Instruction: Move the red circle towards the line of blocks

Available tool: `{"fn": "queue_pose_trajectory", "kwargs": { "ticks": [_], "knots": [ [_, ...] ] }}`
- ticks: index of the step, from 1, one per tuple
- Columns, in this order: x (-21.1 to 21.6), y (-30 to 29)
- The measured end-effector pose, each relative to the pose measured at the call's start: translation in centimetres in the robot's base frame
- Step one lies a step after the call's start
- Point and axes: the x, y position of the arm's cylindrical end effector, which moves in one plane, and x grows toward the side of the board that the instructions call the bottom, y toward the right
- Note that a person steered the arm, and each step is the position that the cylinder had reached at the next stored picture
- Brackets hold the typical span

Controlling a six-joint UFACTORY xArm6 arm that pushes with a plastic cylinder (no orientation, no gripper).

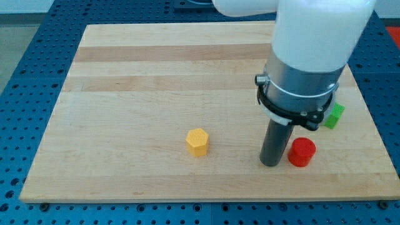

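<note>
- Red circle [302,152]: a short round block lying flat on the counter [137,81], in the lower part of the view's right, close to the counter's bottom edge.
- My tip [271,164]: the dark rod's lower end stands on the counter just beside the red circle, on its left in the view; whether the two touch cannot be told.
- Claw: none fitted; the arm ends in the plain rod, which holds nothing.
- Green block [335,116]: up and to the view's right of the red circle, near the counter's right edge, partly hidden behind the arm's grey collar [300,84]; its shape cannot be made out.
- Yellow block [197,142]: a faceted, roughly hexagonal piece, well apart from the red circle toward the view's left, at about the same height in the view.
- Counter: a pale wooden board resting on a blue perforated base [25,56].
- Arm: its white housing [319,28] covers the view's upper right.
</note>
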Motion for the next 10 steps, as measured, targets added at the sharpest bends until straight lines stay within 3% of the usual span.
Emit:
{"fn": "queue_pose_trajectory", "kwargs": {
  "ticks": [3,6,10],
  "knots": [
    [-0.7,5.6],
    [2.9,6.9],
    [1.2,9.2]
  ]
}}
